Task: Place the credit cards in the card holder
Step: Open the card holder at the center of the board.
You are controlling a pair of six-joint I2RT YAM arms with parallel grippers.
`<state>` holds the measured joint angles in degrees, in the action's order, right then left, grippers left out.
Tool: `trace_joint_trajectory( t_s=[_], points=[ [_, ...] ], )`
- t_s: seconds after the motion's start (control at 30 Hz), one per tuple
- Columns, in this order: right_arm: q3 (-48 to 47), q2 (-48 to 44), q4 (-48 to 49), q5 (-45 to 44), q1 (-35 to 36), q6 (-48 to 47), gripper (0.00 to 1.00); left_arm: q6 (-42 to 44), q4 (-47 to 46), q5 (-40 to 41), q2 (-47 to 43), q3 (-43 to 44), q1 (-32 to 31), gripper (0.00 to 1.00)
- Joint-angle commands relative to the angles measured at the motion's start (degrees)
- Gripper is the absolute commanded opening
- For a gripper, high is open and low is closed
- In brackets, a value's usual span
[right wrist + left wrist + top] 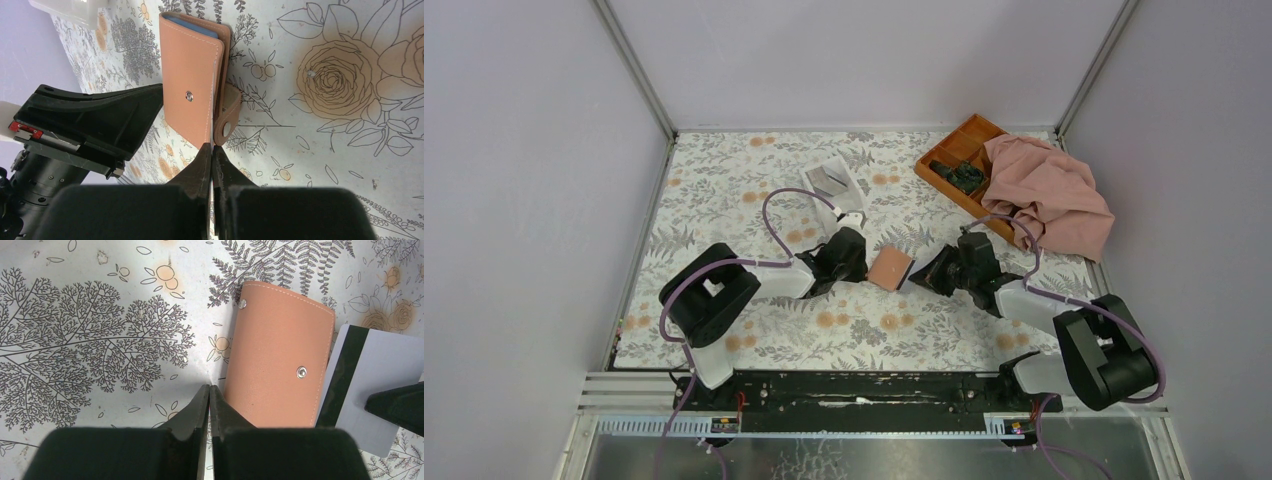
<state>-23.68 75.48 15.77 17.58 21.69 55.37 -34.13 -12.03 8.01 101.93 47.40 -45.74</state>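
Note:
The tan card holder [889,268] lies flat on the floral mat between my two grippers. In the left wrist view the card holder [280,350] shows its snap button. A grey credit card [372,385] with a black stripe lies against the holder's right edge. My right gripper [212,147] is shut on this card, which shows edge-on and reaches in between the holder's flaps [190,85]. A blue card [192,21] peeks out of the holder's far end. My left gripper [209,386] is shut and empty, its tips at the holder's left edge.
A white box [829,180] lies behind the left gripper [864,266]. An orange compartment tray [959,150] with a dark object [965,178] stands at the back right, partly under a pink cloth [1049,195]. The right gripper [918,280] is right of the holder.

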Motion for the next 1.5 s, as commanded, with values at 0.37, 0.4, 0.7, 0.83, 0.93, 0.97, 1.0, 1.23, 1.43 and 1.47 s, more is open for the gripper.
trace_joint_trajectory(
  t_s=[0.37, 0.4, 0.7, 0.83, 0.93, 0.97, 1.0, 1.23, 1.43, 1.47],
  points=[
    [2.25, 2.40, 8.46, 1.11, -0.38, 2.90, 0.00, -0.41, 3.66, -0.58, 2.64, -1.62, -1.28, 0.06],
    [2.50, 2.51, 8.93, 1.18, -0.44, 3.08, 0.00, -0.41, 3.65, -0.59, 2.67, -1.66, -1.33, 0.06],
    [4.45, 3.03, 13.81, 1.64, -0.45, 5.01, 0.00, -0.41, 3.68, -0.59, 2.98, -1.90, -1.71, 0.04],
    [4.79, 3.56, 15.87, 2.26, -0.48, 5.70, 0.00, -0.41, 3.62, -0.52, 3.11, -2.03, -1.69, 0.03],
    [4.79, 4.00, 16.54, 2.52, -0.43, 5.76, 0.00, -0.41, 3.64, -0.47, 3.10, -2.01, -1.77, 0.03],
    [4.79, 4.12, 16.69, 2.55, -0.43, 5.76, 0.00, -0.41, 3.63, -0.51, 3.11, -2.00, -1.73, 0.02],
    [4.85, 4.26, 16.93, 2.62, -0.42, 5.72, 0.00, -0.41, 3.68, -0.50, 3.18, -2.03, -1.75, 0.02],
    [4.70, 1.72, 13.82, 1.68, -0.43, 4.15, 0.00, -0.10, 3.68, -0.26, 3.40, -2.05, -1.74, 0.02],
    [3.82, -1.76, 7.64, -0.50, -0.48, 1.58, 0.00, -0.22, 3.70, -0.46, 3.60, -1.88, -1.81, 0.02],
    [3.82, -1.96, 7.54, -0.49, -0.47, 1.51, 0.00, -0.23, 3.75, -0.46, 3.56, -1.86, -1.82, 0.02]
  ],
)
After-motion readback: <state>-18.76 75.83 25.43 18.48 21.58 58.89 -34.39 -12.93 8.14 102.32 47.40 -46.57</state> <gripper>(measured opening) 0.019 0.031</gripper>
